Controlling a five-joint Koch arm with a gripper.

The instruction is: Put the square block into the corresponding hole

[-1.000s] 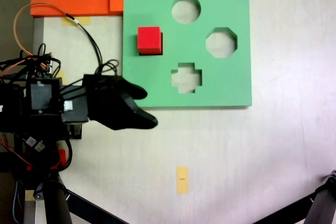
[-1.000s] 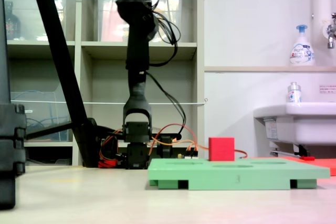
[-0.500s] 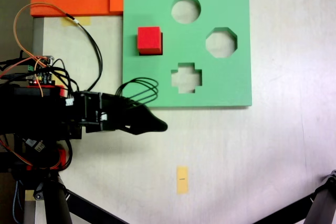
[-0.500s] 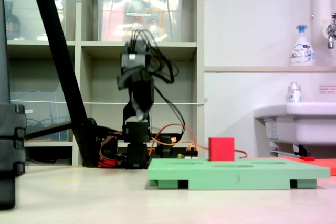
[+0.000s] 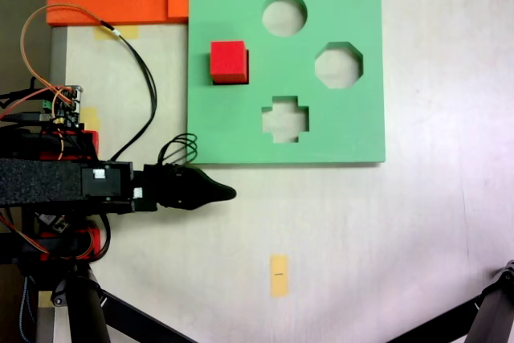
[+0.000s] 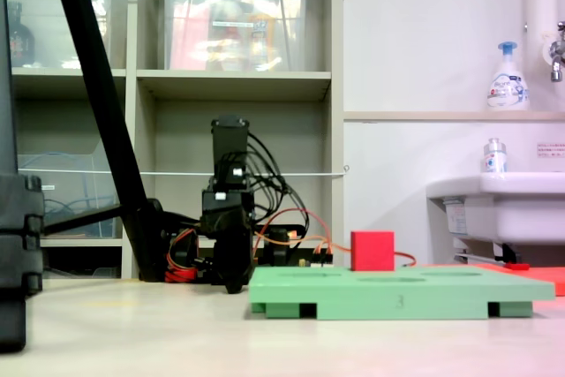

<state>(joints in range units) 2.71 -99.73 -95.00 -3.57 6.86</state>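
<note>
A red block (image 5: pixel 228 61) stands on the left part of a green board (image 5: pixel 321 130), at the place of its square hole (image 5: pixel 246 68), with most of its height above the board's top in the low fixed view (image 6: pixel 372 251). The gripper (image 5: pixel 227 193) lies low over the table (image 5: pixel 385 238) just off the board's near-left corner, its tip pointing right in the top-down fixed view, well apart from the block. Its jaws overlap into one dark tip, so whether they are apart or together cannot be told.
</note>
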